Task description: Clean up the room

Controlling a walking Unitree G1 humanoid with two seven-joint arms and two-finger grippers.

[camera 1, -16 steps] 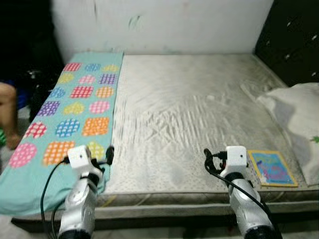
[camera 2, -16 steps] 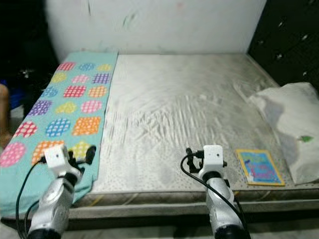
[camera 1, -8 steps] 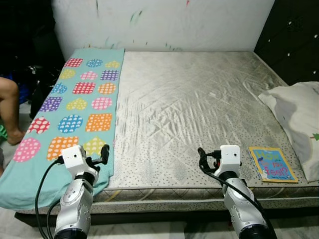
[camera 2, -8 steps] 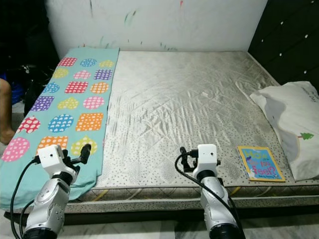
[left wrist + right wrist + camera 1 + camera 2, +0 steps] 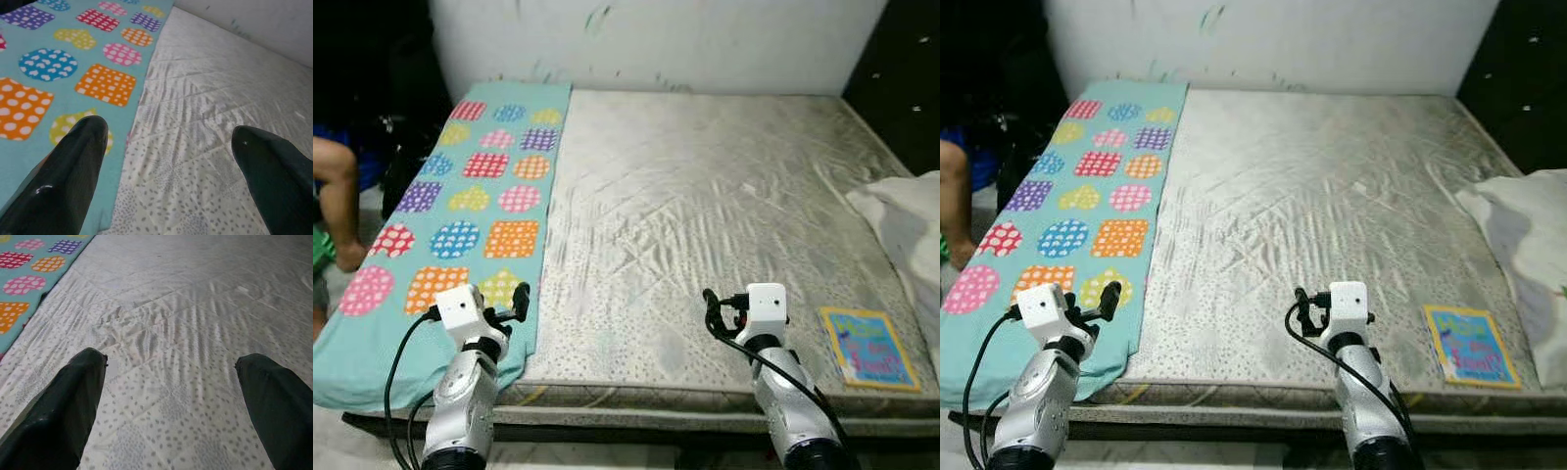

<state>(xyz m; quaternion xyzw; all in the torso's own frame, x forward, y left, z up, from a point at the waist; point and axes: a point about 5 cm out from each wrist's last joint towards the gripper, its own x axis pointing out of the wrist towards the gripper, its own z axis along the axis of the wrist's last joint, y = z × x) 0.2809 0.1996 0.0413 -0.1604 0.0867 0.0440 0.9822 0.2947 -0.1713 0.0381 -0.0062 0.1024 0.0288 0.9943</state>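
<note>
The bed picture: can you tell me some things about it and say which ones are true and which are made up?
1. A teal blanket with colourful spotted patches lies along the robot's left side of the mattress. True.
2. A picture book lies near the front edge of the mattress on the robot's right. True.
3. The right gripper is holding the book. False: its fingers are open over bare mattress, apart from the book.
4. The left gripper has its fingers open, above the blanket's edge. True.
5. The pillow sits on the teal blanket. False: it lies at the mattress's right edge, far from the blanket.
</note>
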